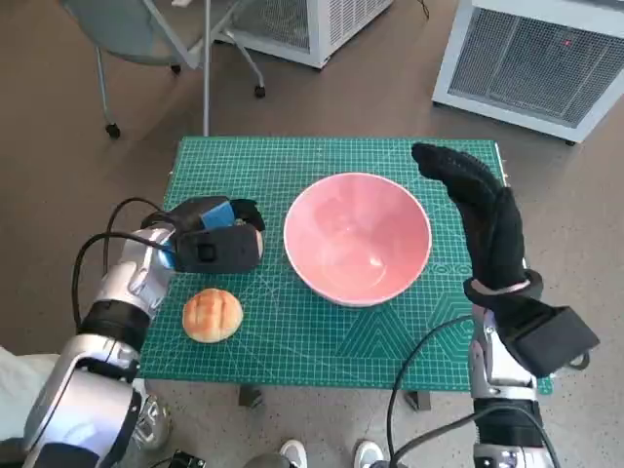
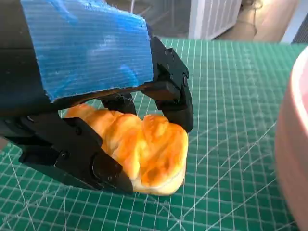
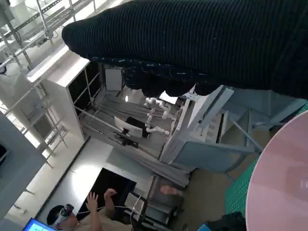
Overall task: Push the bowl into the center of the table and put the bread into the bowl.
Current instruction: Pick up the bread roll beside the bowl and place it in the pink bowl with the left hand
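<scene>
The pink bowl point(image 1: 358, 236) stands upright near the middle of the green mat point(image 1: 292, 346); its rim point(image 2: 293, 144) shows in the left wrist view and its edge point(image 3: 284, 192) in the right wrist view. My left hand point(image 1: 210, 239) lies left of the bowl. In the left wrist view its black fingers point(image 2: 175, 96) hold a golden piece of bread point(image 2: 144, 149) that rests on the mat. A round bun point(image 1: 212, 315) lies loose on the mat nearer the front edge. My gloved right hand point(image 1: 483, 210) hovers just right of the bowl, fingers stretched out, holding nothing.
A chair point(image 1: 146, 39) stands beyond the table's far left, white units point(image 1: 531, 58) at the far right. Shoes point(image 1: 292, 453) show under the table's front edge. A person point(image 3: 86, 216) appears in the right wrist view.
</scene>
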